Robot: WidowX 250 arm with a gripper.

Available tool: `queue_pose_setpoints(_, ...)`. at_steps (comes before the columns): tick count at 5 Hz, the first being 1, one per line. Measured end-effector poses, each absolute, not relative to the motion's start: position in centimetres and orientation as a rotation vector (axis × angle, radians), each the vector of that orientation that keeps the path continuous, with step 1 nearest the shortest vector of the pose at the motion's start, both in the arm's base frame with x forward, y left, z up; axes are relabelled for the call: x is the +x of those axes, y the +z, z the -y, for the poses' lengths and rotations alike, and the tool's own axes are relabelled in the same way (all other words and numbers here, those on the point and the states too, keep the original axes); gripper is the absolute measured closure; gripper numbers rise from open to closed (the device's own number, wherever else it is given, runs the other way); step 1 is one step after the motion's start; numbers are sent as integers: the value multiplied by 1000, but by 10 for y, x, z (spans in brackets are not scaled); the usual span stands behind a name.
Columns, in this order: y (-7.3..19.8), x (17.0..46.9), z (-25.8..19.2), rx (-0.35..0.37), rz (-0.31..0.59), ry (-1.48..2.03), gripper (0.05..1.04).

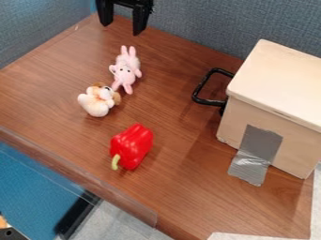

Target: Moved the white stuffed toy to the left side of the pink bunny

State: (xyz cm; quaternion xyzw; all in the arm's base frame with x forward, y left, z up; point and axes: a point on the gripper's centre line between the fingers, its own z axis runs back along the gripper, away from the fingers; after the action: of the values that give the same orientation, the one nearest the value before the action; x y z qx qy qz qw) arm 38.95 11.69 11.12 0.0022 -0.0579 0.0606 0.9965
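While the tool hangs spread apart, the plump white toy shows brown patches.

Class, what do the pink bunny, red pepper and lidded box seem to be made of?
Pink bunny: likely plush, matt and soft-looking.
Red pepper: smooth and glossy with bright highlights, perhaps plastic, possibly real.
Lidded box: probably wood, judging by its pale tan, matt surfaces.

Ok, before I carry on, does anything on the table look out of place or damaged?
Nothing looks spilled or broken. The one oddity is the silver tape running from the side of the wooden box down onto the table, wrinkled toward its lower end, perhaps a makeshift hold-down.
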Motion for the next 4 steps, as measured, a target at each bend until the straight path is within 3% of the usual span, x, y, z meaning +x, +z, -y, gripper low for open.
queue_pose_setpoints(1,92,385,-115,-11,64,120,83)
queue_pose_setpoints(2,90,360,-101,-56,56,79,83)
queue_pose_setpoints(3,104,332,-91,-61,93,10,83)
queue_pose_setpoints(4,94,306,-89,-40,79,-46,83)
